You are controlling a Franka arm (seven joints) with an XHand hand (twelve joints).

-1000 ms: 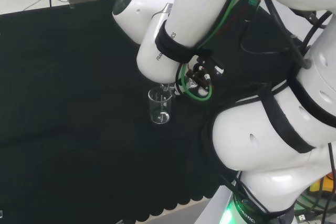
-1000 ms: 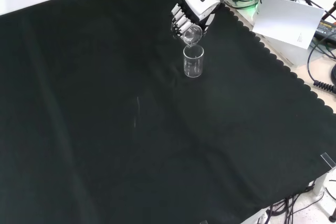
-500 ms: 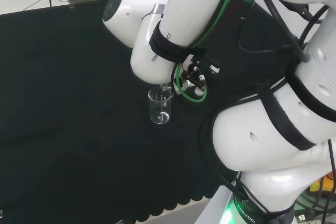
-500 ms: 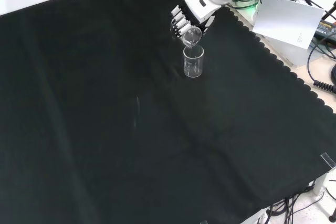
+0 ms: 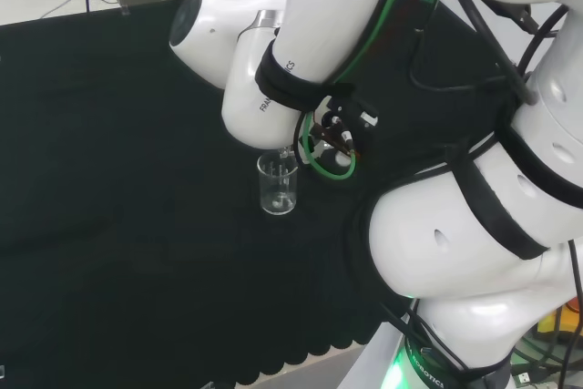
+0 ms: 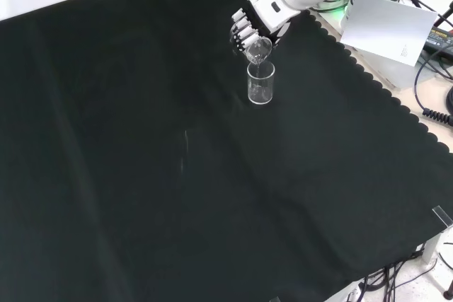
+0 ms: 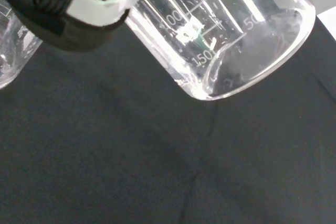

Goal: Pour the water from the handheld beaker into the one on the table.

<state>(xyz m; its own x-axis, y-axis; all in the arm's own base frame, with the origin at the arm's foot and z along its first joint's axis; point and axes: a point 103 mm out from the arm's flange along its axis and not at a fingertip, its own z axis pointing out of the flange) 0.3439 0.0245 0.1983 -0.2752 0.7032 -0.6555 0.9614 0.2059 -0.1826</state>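
Head view: one clear glass beaker with printed graduations (image 5: 277, 185), upright on the black cloth covering the bench (image 5: 109, 179), directly below the white arm link (image 5: 264, 97). A small clear edge of a second vessel shows at the link's lower end, just above the standing beaker's rim.

Front view: black and white hand (image 6: 249, 22) entering from the top, fingers curled round a small clear handheld beaker (image 6: 258, 49). Handheld beaker tipped steeply, mouth turned down toward the open top of the standing beaker, lip just above or at its rim; contact cannot be told. Standing beaker sits near the cloth's scalloped far edge. Water level cannot be told.

Wrist view: handheld beaker close, tilted, graduation marks legible as lines, a black and white finger (image 7: 79, 9) lying against its wall. Part of the standing beaker's wall appears at the picture's edge, over black cloth.
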